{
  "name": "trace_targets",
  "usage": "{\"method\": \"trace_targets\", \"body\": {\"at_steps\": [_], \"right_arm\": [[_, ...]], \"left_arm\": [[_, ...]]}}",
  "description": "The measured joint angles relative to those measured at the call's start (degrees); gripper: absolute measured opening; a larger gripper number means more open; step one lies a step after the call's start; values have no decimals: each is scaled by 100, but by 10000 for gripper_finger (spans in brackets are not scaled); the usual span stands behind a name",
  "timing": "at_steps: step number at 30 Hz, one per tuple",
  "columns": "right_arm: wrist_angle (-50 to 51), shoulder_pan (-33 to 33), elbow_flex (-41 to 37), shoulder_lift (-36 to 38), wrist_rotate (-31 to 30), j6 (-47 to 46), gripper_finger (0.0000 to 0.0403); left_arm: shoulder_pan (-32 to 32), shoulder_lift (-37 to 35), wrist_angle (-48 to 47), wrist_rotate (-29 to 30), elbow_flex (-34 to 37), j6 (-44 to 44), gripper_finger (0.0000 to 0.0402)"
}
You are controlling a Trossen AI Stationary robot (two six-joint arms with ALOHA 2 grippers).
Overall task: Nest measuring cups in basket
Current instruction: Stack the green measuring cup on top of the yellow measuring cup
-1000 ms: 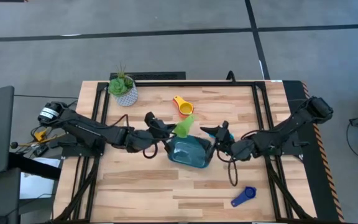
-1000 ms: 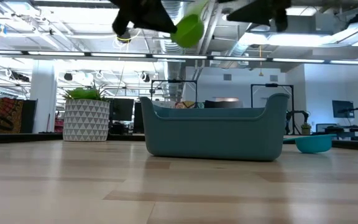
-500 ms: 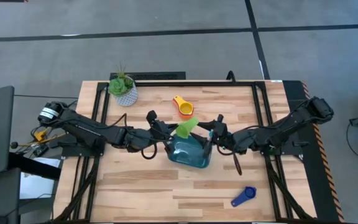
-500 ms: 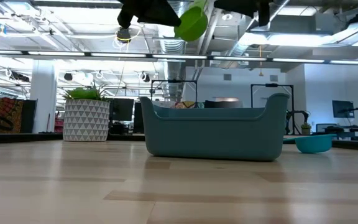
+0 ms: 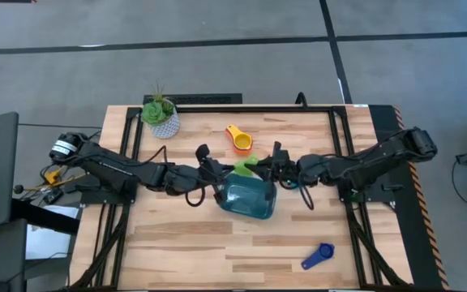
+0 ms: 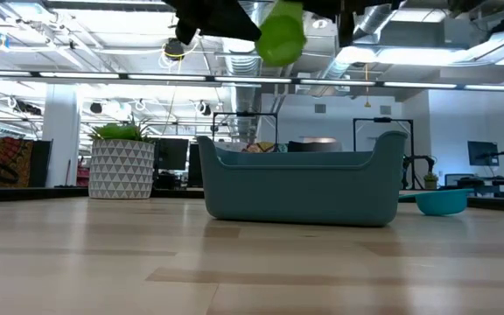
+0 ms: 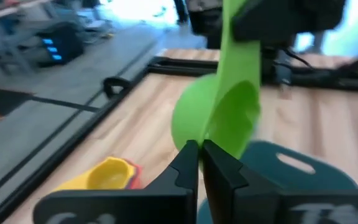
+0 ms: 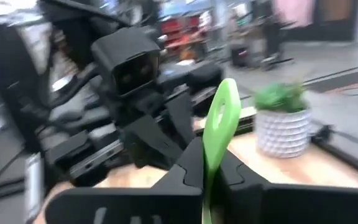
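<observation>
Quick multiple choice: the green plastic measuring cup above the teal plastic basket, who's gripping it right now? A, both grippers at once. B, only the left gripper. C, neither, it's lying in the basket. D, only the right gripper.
A: the green plastic measuring cup hangs above the teal plastic basket, with the left gripper shut on its bowl rim and the right gripper shut on its flat handle.

Both arms are stretched inward from the table's left and right edges, meeting near its centre; the left gripper (image 5: 227,169) is held raised, its fingers (image 7: 188,163) pinched shut on the green cup (image 5: 244,166); the right gripper (image 5: 264,169) is held opposite, its fingers (image 8: 191,163) clamped on the same cup's handle.
</observation>
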State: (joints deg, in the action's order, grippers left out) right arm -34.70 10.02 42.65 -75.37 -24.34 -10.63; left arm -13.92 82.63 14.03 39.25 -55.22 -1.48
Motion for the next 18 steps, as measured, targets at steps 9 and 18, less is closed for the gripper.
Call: {"method": "trace_targets", "body": {"at_steps": [9, 18], "right_arm": [[1606, -1225, 2, 397, 3575, -820, 8], [2495, -1719, -12, 249, 5464, -948, 5]], "left_arm": [[-23, 2, -136, -992, -43, 257, 42], [507, 2, 435, -2191, -208, 317, 104]]}}
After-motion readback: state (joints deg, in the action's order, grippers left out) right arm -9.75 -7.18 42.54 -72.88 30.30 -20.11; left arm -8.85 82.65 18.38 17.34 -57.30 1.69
